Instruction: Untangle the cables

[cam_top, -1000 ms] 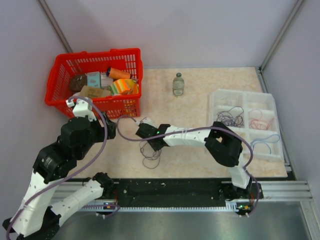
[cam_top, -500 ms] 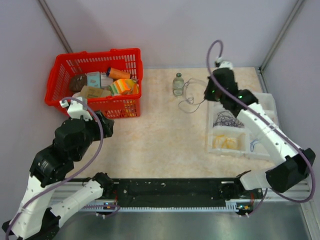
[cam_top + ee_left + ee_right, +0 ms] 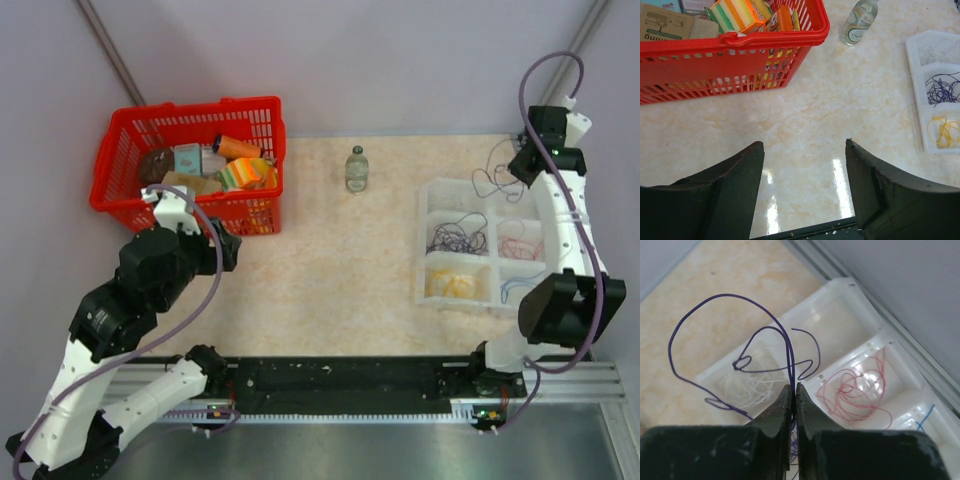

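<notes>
On the beige tabletop [image 3: 330, 265] — red basket [image 3: 200, 104], tray [image 3: 492, 262] of cables [image 3: 455, 238], pale walls [image 3: 330, 60]

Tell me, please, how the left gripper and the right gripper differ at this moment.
The left gripper is open and empty; the right gripper is shut on a purple cable. The left gripper is over bare table near the red basket; the right gripper is above the white tray. Both are dark in colour.
</notes>
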You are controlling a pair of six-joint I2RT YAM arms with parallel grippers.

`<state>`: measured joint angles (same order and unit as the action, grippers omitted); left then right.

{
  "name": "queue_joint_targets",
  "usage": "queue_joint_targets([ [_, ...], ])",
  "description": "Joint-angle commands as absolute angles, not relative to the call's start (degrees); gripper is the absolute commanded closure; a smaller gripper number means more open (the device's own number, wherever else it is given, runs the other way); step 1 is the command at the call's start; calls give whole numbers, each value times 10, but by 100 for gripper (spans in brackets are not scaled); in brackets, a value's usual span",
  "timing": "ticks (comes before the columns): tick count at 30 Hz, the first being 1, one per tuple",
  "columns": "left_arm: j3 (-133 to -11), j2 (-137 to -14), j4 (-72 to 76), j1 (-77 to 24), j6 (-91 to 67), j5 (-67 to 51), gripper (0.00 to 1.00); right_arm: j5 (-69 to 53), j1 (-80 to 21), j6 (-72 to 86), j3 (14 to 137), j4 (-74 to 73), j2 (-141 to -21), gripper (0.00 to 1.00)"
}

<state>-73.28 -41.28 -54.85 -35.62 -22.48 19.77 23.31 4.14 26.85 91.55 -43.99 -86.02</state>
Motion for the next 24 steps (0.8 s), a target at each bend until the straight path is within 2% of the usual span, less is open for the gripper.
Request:
queue_joint_targets([
  [1, -744, -402, -533, -356, -211, 202, 29, 271, 97, 320, 941, -504, -896, 100],
  [7, -731, -397, -534, -356, -212, 212, 28, 221, 112, 289, 954, -501, -904, 100],
  [14, -729, -424, -514, -356, -195, 193, 28, 173, 105, 280, 942, -536, -801, 100],
  [21, -715, -446, -490, -356, -193, 169, 28, -18, 77, 344, 857, -570, -736, 100],
  [24, -715, -452, -493, -356, -195, 163, 28, -44, 74, 373, 826, -578, -732, 100],
])
